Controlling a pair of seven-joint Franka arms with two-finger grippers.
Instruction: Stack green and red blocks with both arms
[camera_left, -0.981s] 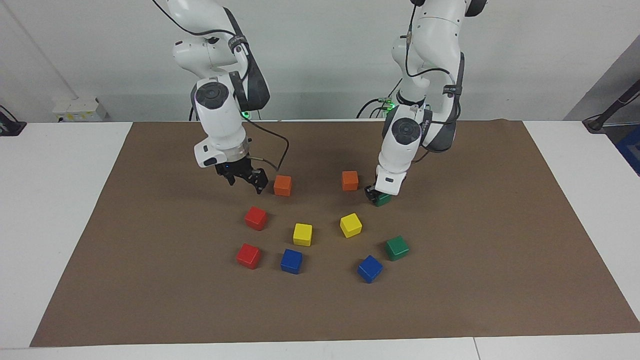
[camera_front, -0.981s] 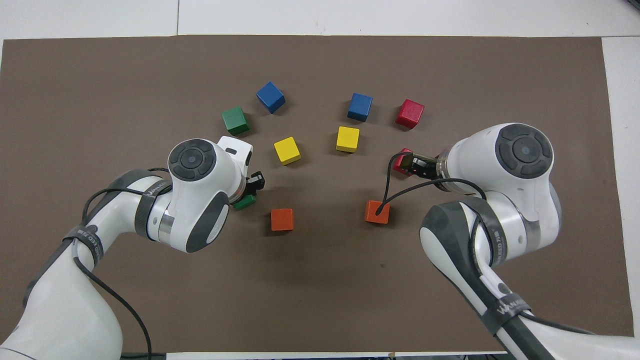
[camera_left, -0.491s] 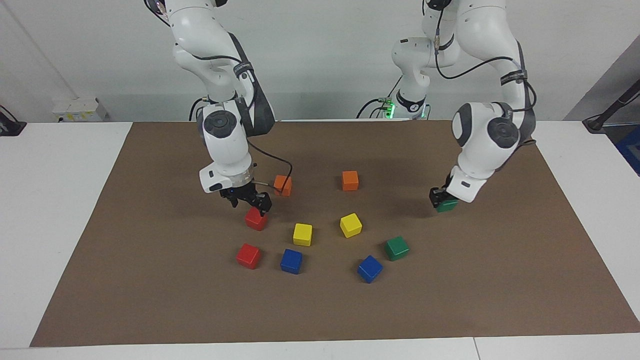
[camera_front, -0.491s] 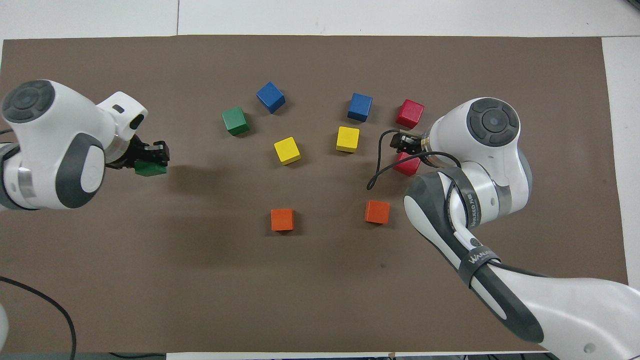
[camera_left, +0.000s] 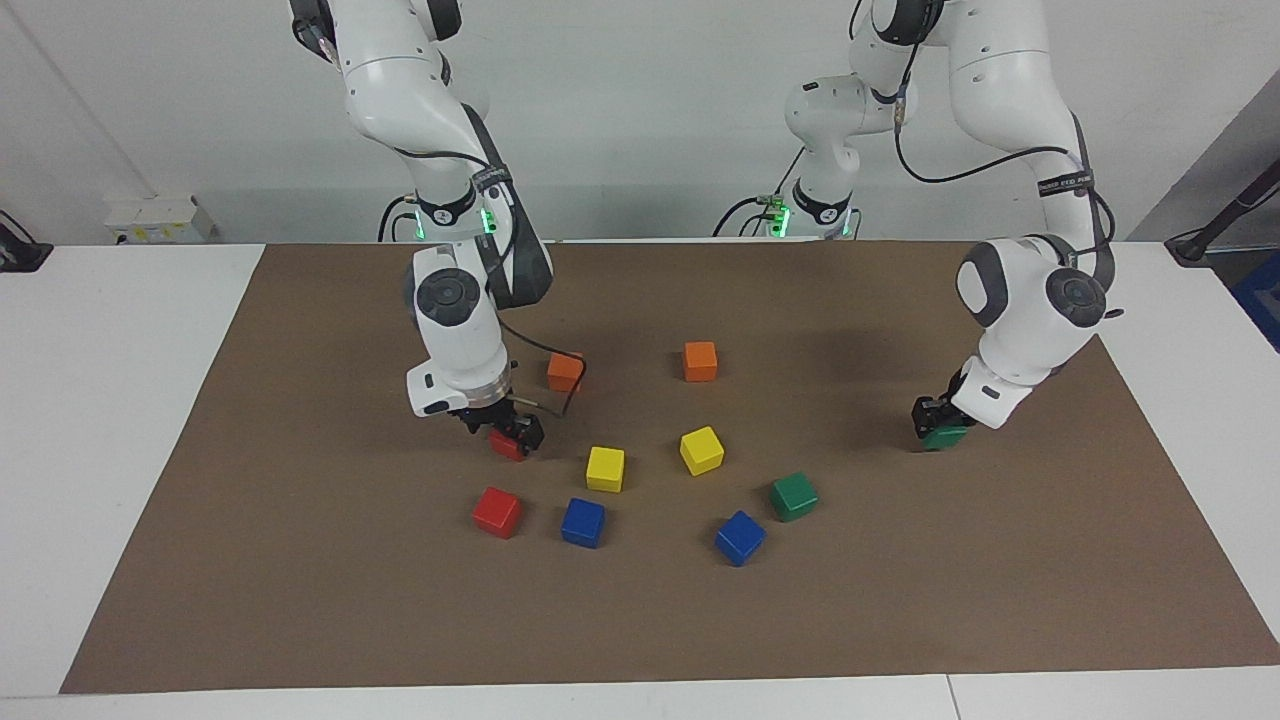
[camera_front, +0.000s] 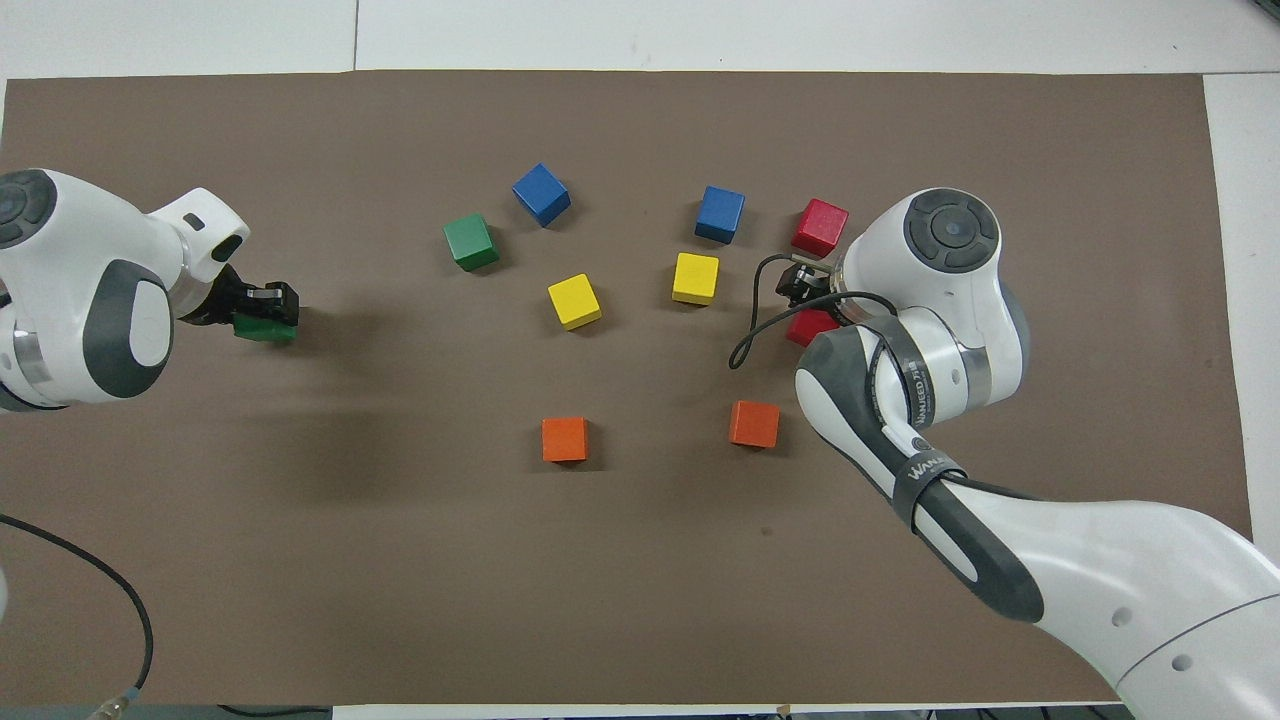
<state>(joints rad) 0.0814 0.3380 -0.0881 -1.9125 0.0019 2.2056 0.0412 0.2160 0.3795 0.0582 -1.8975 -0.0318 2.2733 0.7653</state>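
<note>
A: Left gripper (camera_left: 938, 425)?
B: Pinching a green block (camera_left: 945, 437), low over the mat (camera_left: 1000, 560) at its own end.
A: Right gripper (camera_left: 505, 428)?
B: Spread, straddling a red block (camera_left: 507, 444) beside a yellow cube (camera_left: 605, 469).

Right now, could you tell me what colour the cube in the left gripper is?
Dark green, clearest in the facing view.

A white worktop (camera_left: 120, 420) carries a brown mat (camera_left: 300, 600) over most of its middle. On the mat, mid-frame in the facing view, lie two orange cubes (camera_left: 700, 361) uppermost, two yellow cubes (camera_left: 605, 468) below them, then two blue cubes (camera_left: 583, 522), a red cube (camera_left: 497, 512) and a green cube (camera_left: 794, 496) lowest.
</note>
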